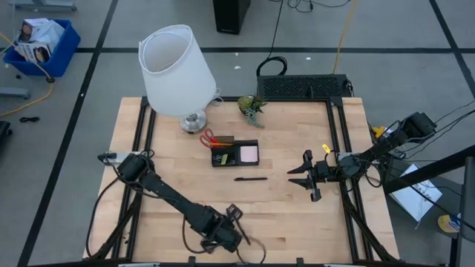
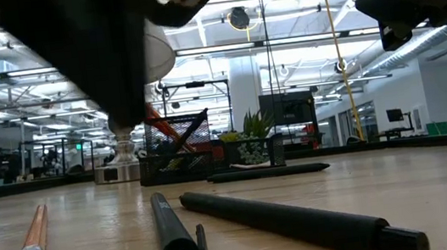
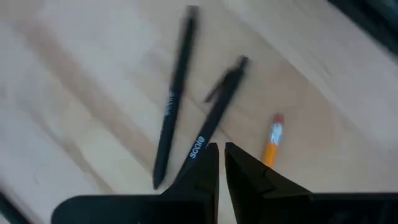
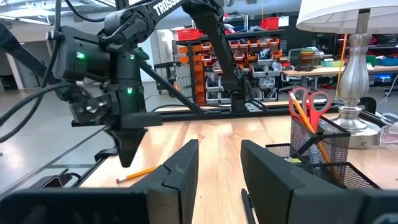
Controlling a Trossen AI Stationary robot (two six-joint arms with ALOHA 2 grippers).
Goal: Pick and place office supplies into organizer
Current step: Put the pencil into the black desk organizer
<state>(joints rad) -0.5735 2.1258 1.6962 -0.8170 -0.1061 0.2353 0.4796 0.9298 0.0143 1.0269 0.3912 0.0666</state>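
Two slim black plastic pens (image 3: 177,93) and an orange wooden pencil with a pink eraser (image 3: 272,138) lie loose on the table (image 1: 297,215) near its front edge, well apart from the low black mesh organizer (image 1: 235,154). My left hand (image 3: 221,163) hangs just above them, fingers pressed together and pinching nothing. If I come down like this, I risk jabbing a pen and rolling it off the edge; the pens lie close enough that I might catch both. My right hand (image 1: 306,176) waits half-spread beside another black pen (image 1: 251,179).

Left tool (image 1: 236,239) hangs low, fingers together; right tool (image 1: 306,175) waits, fingers parted.
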